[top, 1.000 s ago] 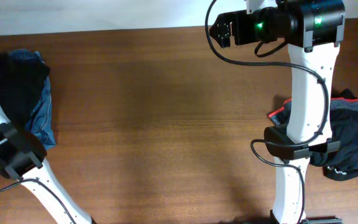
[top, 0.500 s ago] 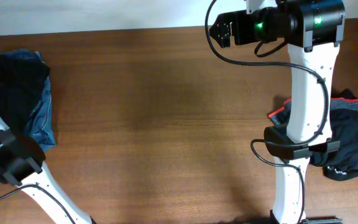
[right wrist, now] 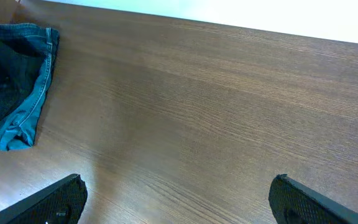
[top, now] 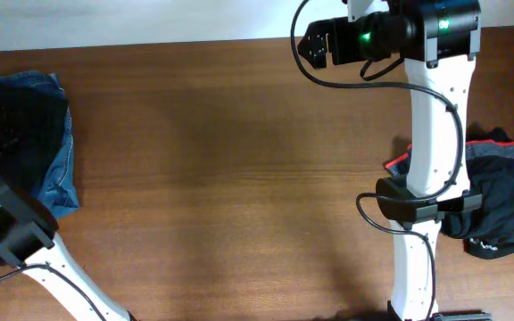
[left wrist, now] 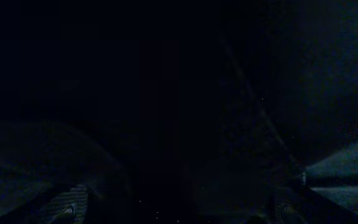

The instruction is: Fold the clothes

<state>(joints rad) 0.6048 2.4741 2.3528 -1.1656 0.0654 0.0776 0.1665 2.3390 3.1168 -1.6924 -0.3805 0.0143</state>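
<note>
Shifted slightly since earlier: left tool [left wrist: 176,211], buried in dark clothes pile [top: 34,143], table [top: 239,178] left edge | spread, gripping nothing seen | right tool [right wrist: 182,202] spread, idle | soft, limp, light; pinch denim hem [top: 61,174].

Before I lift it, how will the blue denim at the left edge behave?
Likely floppy: the denim lies in soft folds. Lifting it probably drags along the dark garment lying on it.

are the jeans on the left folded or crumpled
Folded: the jeans lie fairly flat, partly under a black garment.
</note>
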